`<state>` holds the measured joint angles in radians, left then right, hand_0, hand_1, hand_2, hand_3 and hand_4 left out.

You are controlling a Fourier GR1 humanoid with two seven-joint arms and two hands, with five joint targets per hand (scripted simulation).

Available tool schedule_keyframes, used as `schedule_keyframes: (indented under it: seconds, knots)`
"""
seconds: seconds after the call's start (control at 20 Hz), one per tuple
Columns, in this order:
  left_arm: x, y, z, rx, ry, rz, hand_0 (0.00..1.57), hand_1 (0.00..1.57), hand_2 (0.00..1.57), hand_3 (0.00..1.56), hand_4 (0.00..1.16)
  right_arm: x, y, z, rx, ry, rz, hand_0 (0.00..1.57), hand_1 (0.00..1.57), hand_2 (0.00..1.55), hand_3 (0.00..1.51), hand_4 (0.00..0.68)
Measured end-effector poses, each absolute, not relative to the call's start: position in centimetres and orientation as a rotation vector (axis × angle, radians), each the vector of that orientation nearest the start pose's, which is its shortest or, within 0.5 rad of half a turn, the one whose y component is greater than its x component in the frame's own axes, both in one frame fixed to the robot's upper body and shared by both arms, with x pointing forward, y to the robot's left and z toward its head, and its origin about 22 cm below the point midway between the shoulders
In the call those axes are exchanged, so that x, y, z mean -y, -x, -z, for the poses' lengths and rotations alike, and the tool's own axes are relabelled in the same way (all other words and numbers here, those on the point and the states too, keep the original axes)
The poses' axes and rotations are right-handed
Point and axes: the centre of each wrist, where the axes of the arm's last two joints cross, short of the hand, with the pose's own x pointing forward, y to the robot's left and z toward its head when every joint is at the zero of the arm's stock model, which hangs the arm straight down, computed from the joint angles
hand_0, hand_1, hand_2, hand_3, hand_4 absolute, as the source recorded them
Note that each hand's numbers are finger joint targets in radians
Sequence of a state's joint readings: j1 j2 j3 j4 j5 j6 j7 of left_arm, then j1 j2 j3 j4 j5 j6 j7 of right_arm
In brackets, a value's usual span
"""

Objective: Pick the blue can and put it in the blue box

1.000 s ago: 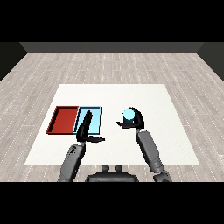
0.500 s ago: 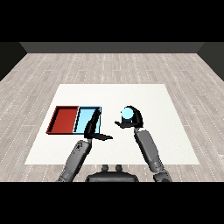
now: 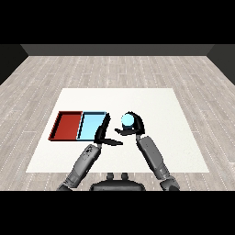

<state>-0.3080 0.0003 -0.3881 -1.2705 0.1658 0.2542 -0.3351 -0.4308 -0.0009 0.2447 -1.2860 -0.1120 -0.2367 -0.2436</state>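
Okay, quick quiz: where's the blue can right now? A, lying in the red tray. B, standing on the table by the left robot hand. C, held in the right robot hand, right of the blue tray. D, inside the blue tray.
C: the right robot hand curls round the blue can, to the right of the blue tray.

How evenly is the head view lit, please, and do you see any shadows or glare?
Head view: even, flat light; the white table shows no glare and no cast shadows under the trays or hands; the blue can in the right hand looks pale, nearly washed out.
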Motion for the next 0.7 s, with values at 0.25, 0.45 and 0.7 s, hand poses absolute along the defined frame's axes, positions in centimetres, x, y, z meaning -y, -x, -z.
schedule_keyframes:
  seconds: [0.25,0.45,0.7]
  knots:
    - [-9.7,-28.2,1.0,1.806,0.267,0.14,0.0,0.0,0.0,0.0,0.0,10.9,-32.0,-4.5,1.894,-0.209,-0.118,1.45,1.45,1.47,1.37,0.553]
    - [-9.2,-28.6,1.2,1.785,0.271,0.137,0.0,0.0,0.0,0.0,0.0,10.5,-32.3,-4.5,1.893,-0.228,-0.12,1.44,1.44,1.46,1.37,0.564]
    - [-8.9,-29.3,1.9,1.768,0.279,0.129,0.0,0.0,0.0,0.0,0.0,10.1,-32.2,-4.2,1.895,-0.243,-0.128,1.45,1.45,1.46,1.37,0.555]
